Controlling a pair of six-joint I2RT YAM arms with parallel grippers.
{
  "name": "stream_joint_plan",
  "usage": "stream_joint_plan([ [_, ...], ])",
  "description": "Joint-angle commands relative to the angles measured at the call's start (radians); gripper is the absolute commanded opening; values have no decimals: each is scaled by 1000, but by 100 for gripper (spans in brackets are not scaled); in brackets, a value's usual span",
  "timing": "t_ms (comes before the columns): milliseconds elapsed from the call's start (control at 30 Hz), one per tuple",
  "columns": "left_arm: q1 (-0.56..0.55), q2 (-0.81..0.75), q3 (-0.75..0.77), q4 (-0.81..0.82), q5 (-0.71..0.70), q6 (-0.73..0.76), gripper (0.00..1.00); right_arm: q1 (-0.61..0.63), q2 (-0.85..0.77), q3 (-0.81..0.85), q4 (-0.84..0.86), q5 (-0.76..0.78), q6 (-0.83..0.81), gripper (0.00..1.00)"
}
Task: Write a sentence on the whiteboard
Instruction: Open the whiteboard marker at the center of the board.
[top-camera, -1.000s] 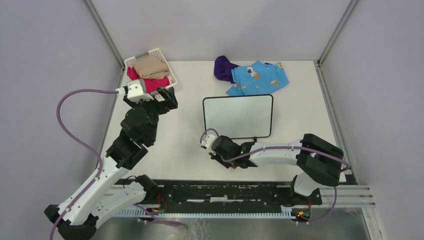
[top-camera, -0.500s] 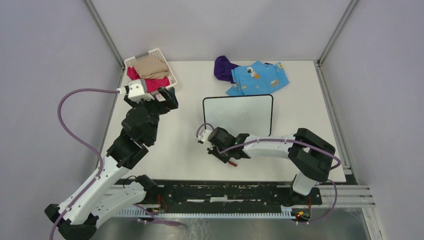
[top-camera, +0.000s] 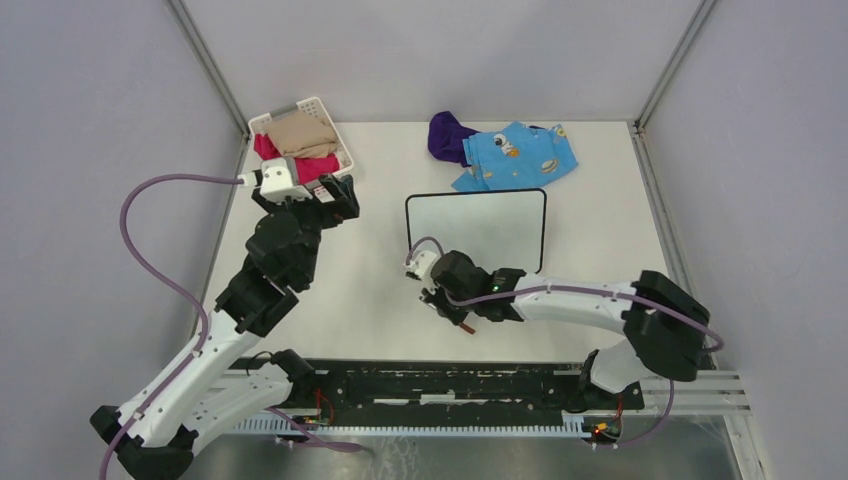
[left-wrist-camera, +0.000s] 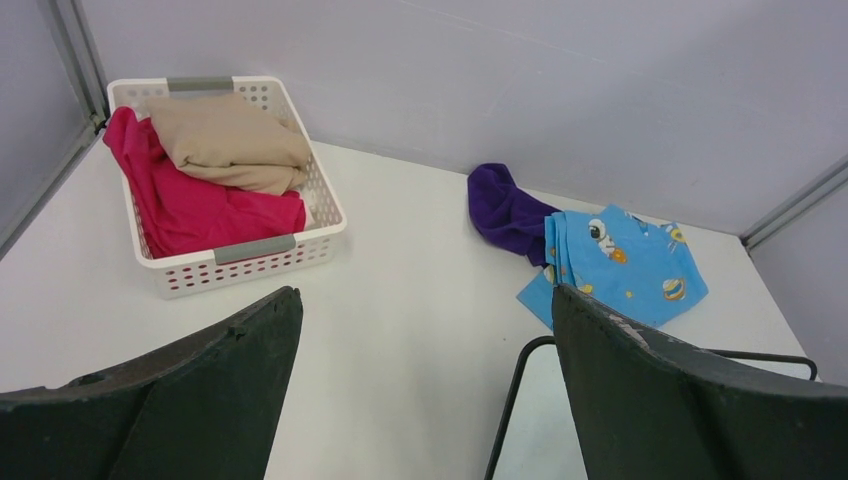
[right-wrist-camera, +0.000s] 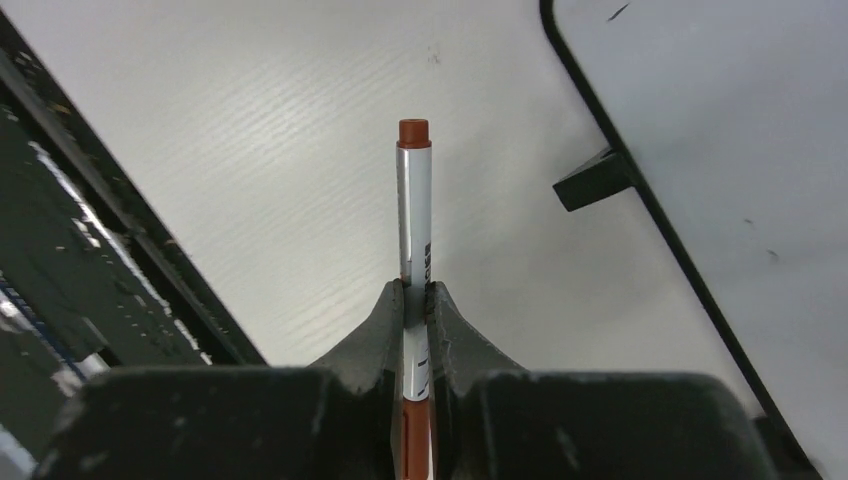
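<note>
R arm (top-camera: 570, 295) stretched low over counter (top-camera: 370, 280), R jaws pinching marker (right-wrist-camera: 414, 200) just off near-left corner of whiteboard (top-camera: 476, 232), flat mid-counter. L arm (top-camera: 270, 260) raised nr basket (top-camera: 320, 103), L jaws spread.

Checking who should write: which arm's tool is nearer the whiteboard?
Right. The right tool, gripping a marker, sits just off the whiteboard at its near-left corner; the left tool, open, hangs farther off to the board's left, by the basket.
</note>
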Motion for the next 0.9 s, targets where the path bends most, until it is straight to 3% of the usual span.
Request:
stream_joint_plan([
  [0,5,23,20,30,22,-19,100,2,-184,-43,127,44,67,0],
  [300,5,33,-7,80,108,-4,100,0,-627,-239,415,269,76,0],
  [500,3,66,-45,205,535,36,99,-1,-867,-326,580,438,52,0],
  [867,3,162,-57,325,1122,13,99,-1,-1068,-468,833,451,66,0],
])
